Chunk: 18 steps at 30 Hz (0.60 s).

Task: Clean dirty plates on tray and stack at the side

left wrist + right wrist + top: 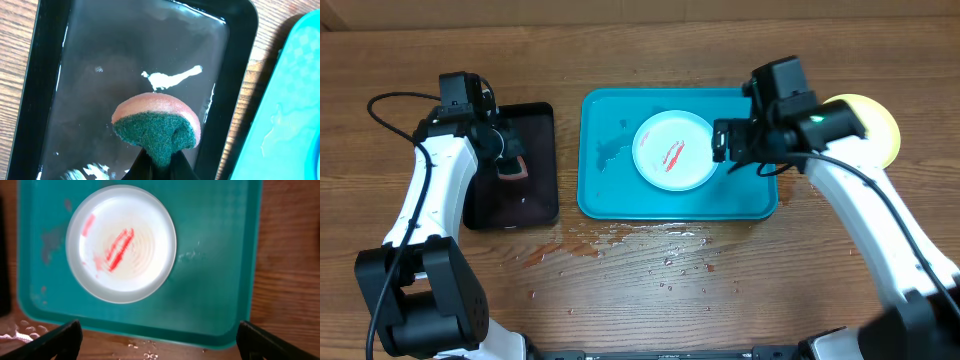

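White plate (673, 151), red smears across it, lies in turquoise tray (605, 195), centre-right. Yellow-green plate (876, 128) sits on worktop (640, 290) just right of tray, partly under right arm (860, 200); whether another lies beneath it, cannot tell. Left gripper (159, 167): jaws pinched tight on sponge (156, 125), above black tray (535, 205). Right gripper (157, 332): jaws spread wide, empty, over tray. Judgement: white plate not yet scrubbed or stacked.
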Each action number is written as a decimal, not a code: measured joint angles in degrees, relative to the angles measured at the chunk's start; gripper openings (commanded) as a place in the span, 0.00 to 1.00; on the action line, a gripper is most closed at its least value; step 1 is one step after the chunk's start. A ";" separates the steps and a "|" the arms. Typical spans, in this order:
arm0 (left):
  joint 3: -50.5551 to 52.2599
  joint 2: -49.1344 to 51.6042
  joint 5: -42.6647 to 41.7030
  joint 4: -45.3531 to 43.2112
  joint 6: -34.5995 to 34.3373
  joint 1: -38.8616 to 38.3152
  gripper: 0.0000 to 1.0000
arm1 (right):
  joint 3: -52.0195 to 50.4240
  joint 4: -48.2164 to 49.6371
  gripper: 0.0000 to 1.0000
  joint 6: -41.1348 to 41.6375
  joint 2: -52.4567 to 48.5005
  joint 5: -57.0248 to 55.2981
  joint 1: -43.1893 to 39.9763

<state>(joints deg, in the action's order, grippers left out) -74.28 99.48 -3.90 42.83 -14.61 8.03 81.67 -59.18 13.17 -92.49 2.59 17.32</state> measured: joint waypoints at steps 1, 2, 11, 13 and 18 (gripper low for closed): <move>0.00 0.00 -0.02 0.20 0.00 0.00 0.04 | -1.03 1.33 0.99 0.22 -1.62 -0.02 -0.02; 0.00 0.00 -0.02 0.37 0.00 0.00 0.04 | -1.70 2.43 0.97 0.52 -3.02 -0.04 -0.04; 0.00 0.00 -0.20 1.90 0.00 0.00 0.04 | -2.56 9.86 0.63 2.78 -15.02 -0.09 -0.46; 0.00 0.02 -0.20 2.10 0.00 0.00 0.04 | -2.56 10.84 0.53 3.04 -16.90 -0.04 -0.44; 0.00 0.00 -0.20 2.84 0.00 0.00 0.04 | -2.56 12.11 0.44 3.37 -20.48 -0.07 -0.44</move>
<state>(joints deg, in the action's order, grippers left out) -74.28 99.48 -4.10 45.67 -14.61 8.03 79.11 -47.07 16.53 -112.97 2.52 16.88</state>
